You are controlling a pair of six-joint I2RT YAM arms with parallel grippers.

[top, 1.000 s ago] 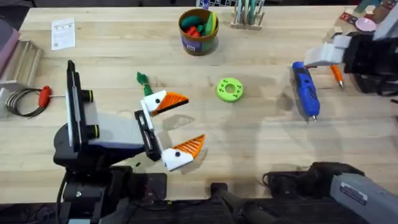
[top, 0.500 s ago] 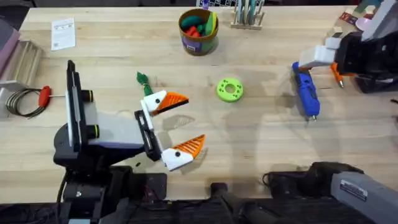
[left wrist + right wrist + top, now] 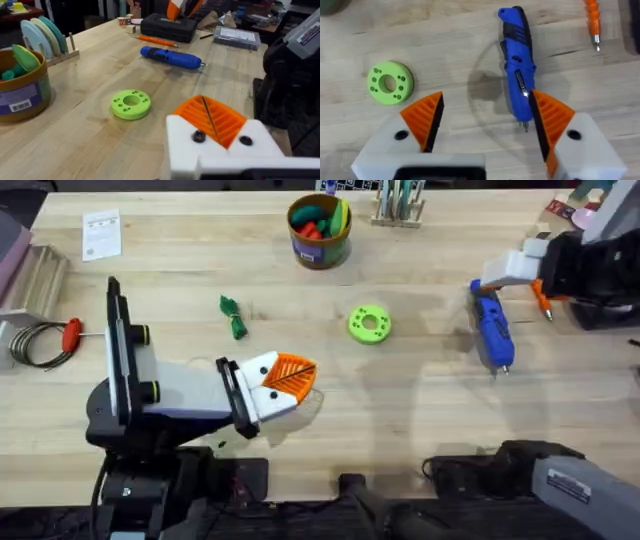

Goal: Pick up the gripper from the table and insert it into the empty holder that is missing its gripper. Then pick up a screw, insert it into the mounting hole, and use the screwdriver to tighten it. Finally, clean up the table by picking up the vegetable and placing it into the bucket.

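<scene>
The blue screwdriver (image 3: 492, 328) lies on the table (image 3: 420, 400) at the right, with my right gripper (image 3: 503, 274) hovering over its far end. In the right wrist view that gripper (image 3: 487, 117) is open, its orange pads (image 3: 425, 117) on either side of the screwdriver (image 3: 517, 47) tip below. My left gripper (image 3: 287, 377) is shut at centre-left with nothing in it; its pads (image 3: 212, 117) are pressed together. The dark-green vegetable (image 3: 233, 316) lies just beyond it. The bucket (image 3: 318, 230) stands at the back centre. The loose gripper piece, empty holder and screw are out of view.
A round green disc (image 3: 369, 323) lies mid-table between the arms. A thin orange tool (image 3: 541, 301) sits right of the screwdriver. A red-handled tool (image 3: 70, 335) with a wire coil lies at the left edge, and a paper slip (image 3: 101, 233) at the back left.
My left gripper's fingers, spread wide a second ago, have closed together. The right gripper shifted slightly towards the screwdriver's far end.
</scene>
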